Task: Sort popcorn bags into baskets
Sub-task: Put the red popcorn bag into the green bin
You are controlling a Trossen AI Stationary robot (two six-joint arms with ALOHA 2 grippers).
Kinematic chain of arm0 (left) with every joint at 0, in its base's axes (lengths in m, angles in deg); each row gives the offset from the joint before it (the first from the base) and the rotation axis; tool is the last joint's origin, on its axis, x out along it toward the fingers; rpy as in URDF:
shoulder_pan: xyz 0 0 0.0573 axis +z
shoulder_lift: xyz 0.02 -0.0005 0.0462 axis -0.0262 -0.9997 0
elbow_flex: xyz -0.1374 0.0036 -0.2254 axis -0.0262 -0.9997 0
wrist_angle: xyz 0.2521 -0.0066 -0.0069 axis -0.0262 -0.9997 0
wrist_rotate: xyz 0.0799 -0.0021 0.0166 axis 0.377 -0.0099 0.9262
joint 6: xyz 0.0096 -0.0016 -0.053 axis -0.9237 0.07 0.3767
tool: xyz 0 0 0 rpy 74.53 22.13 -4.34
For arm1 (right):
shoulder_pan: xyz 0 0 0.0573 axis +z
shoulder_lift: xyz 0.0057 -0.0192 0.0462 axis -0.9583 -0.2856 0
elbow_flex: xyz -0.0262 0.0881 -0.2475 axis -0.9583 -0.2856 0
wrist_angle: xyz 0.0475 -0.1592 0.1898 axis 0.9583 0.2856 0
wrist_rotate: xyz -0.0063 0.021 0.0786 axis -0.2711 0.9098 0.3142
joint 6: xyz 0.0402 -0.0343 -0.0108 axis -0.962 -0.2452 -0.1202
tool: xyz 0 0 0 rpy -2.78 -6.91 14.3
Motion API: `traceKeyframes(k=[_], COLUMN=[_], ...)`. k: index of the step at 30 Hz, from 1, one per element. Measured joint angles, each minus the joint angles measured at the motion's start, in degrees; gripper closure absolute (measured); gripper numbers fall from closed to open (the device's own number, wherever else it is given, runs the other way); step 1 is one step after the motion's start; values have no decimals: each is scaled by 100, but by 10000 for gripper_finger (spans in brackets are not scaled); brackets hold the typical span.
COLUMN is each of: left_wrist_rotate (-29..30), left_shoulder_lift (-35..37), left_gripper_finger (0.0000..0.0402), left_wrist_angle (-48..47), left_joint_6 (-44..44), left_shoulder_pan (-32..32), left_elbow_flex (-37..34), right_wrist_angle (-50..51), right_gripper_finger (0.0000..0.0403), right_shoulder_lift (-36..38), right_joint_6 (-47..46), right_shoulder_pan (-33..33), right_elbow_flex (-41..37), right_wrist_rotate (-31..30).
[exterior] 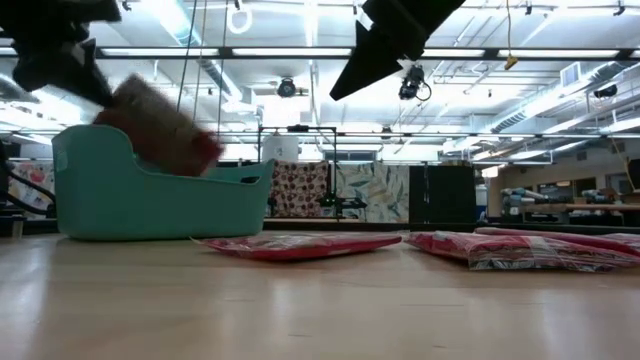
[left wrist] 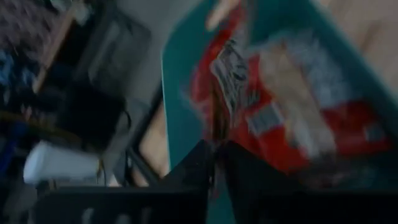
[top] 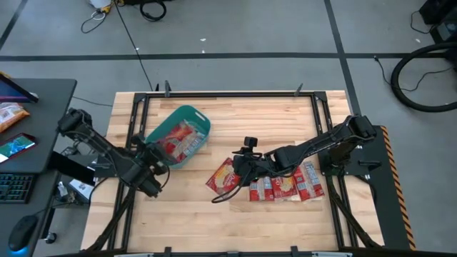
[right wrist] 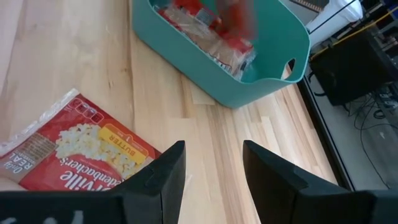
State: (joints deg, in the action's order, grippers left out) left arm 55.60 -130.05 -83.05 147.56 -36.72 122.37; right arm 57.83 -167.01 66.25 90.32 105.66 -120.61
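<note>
The teal basket (top: pixel 187 118) (exterior: pixel 120 205) stands on the table's left half with several red popcorn bags (top: pixel 184 137) inside. My left gripper (top: pixel 155 161) (left wrist: pixel 215 163) is at the basket's near end, shut on one blurred popcorn bag (exterior: pixel 160 125) that slants above the tub. My right gripper (top: pixel 239 166) (right wrist: pixel 213 168) hovers open above bare wood, just right of a loose bag (top: pixel 222 175) (right wrist: pixel 81 149) lying flat. More bags (top: pixel 285 185) lie flat in a row under the right arm. My left gripper pinches a popcorn bag by its edge (left wrist: pixel 217 134) between its two fingers; the bag is seen edge-on and blurred. In the low view the bag slants down from the gripper, lifted, with its lower end (exterior: pixel 200 150) over the basket's inside.
Black frame rails (top: pixel 228 93) run along the table's edges. A desk with a keyboard and a phone (top: pixel 18 146) stands left of the table. Bare wood (top: pixel 214 221) lies along the near edge. Cables (top: pixel 421 78) lie on the floor beyond the table.
</note>
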Motion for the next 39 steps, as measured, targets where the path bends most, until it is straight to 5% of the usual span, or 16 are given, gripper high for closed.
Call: traceKeyframes(k=[4, 8, 14, 18, 24, 32, 39], left_wrist_rotate=[-613, -623, 361, 749, 150, -1011, -1483], left_shoulder_lift=[-2, 7, 31, 31, 29, 24, 54], left_gripper_finger=[284, 237, 223, 229, 238, 256, 277], left_wrist_angle=[55, 119, 466, 1163, 3142, 5502, 6683], left_joint_6=[-44, -62, -65, -282, -1992, -4624, -5791], left_shoulder_pan=[125, -70, -779, -1105, -1219, -1212, -919], left_elbow_flex=[-15, 119, 481, 402, 224, 217, -185], right_wrist_angle=[-6, -3, 24, 32, 34, -9, -34], right_gripper_finger=[238, 238, 238, 238, 238, 238, 238], right_shoulder_lift=[0, 0, 0, 0, -2, -2, -4], right_joint_6=[10, 12, 9, -52, -75, -252, -382], right_shoulder_pan=[-1, 1, -1, -43, -90, -103, -111], right_elbow_flex=[0, 0, 0, -2, -2, -4, -4], right_wrist_rotate=[0, 1, 30, 642, 1662, 1700, 1804])
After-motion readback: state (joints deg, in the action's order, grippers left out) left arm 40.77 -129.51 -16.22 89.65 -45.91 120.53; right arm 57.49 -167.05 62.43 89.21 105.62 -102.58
